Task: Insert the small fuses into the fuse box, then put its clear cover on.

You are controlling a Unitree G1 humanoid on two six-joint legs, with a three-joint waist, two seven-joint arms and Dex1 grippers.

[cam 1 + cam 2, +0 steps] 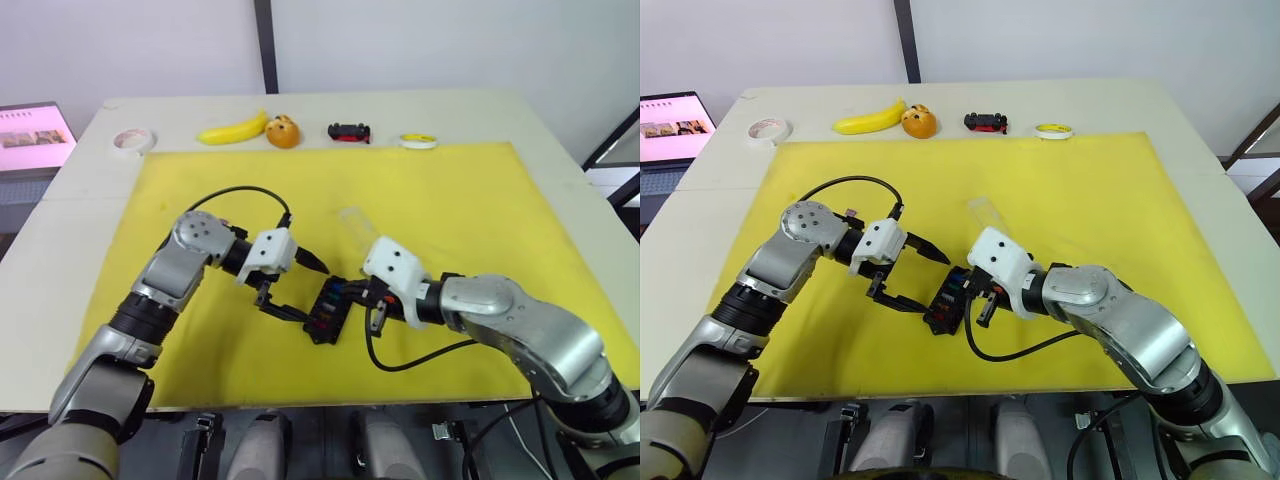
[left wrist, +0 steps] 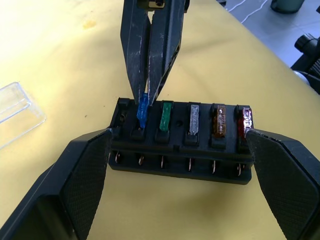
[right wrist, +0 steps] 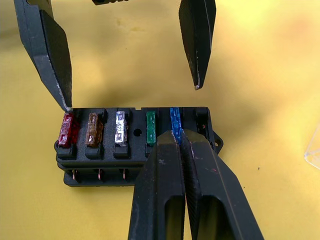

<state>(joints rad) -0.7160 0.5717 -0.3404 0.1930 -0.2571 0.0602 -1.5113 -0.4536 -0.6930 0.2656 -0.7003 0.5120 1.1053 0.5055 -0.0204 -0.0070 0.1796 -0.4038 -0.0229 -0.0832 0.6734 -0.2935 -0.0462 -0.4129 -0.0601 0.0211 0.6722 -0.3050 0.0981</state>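
The black fuse box (image 1: 327,312) lies on the yellow mat near its front edge. A row of small fuses stands in it: red (image 3: 66,130), brown (image 3: 93,130), grey (image 3: 120,129), green (image 3: 150,129) and blue (image 3: 175,119). My right gripper (image 3: 176,136) is shut on the blue fuse (image 2: 143,111), which stands taller than the others in its slot. The end slot (image 3: 201,117) beside it is empty. My left gripper (image 1: 303,288) is open, one finger at each end of the box. The clear cover (image 1: 357,228) lies on the mat just behind the box.
Along the table's far edge lie a tape roll (image 1: 132,140), a banana (image 1: 232,130), an orange fruit (image 1: 283,131), a black-and-red toy car (image 1: 349,131) and a yellow tape roll (image 1: 418,141). A screen (image 1: 30,135) stands off the table's left.
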